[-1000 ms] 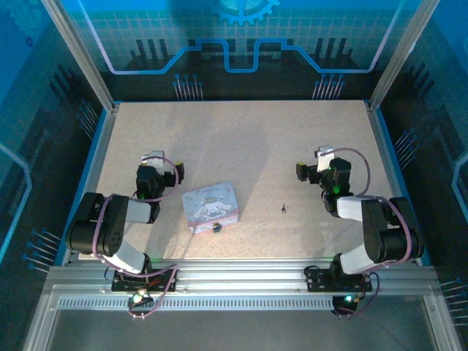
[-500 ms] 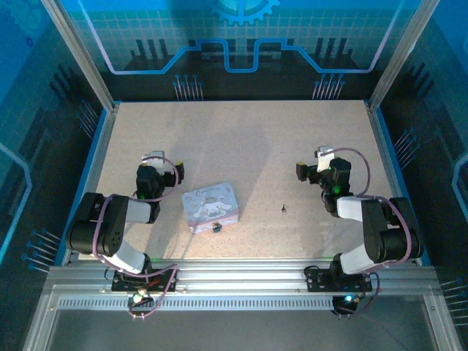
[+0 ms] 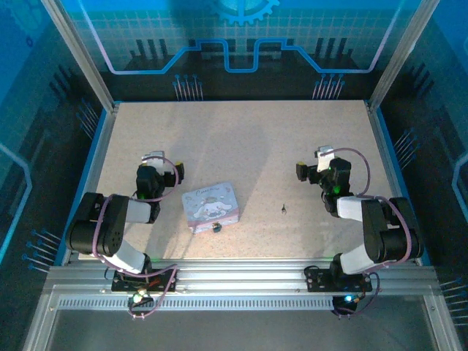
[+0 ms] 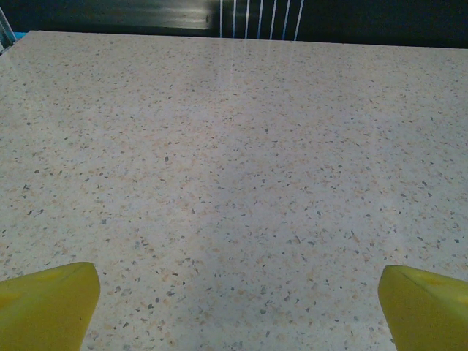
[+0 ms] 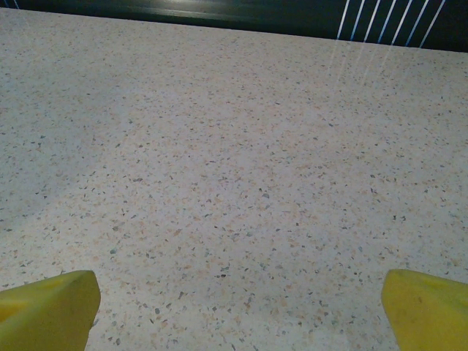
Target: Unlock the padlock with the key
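Two robot arms sit folded at the near edge of a speckled table [image 3: 241,139], one on each side. The left gripper [image 4: 235,306] hangs low over bare tabletop with its jaws wide apart, its yellow fingertips [image 4: 45,301] at the bottom corners of the left wrist view and nothing between them. The right gripper [image 5: 238,307] is posed the same way on the right side, jaws spread wide and holding nothing.

A lavender cartoon-printed tin box [image 3: 210,204] lies near the middle of the table, just right of the left arm. The tiny dark padlock [image 3: 216,227] sits at the tin's near edge, against its front side. The key [image 3: 283,209], a thin dark sliver, lies alone on the open table between the tin and the right arm, well apart from both grippers and from the padlock.
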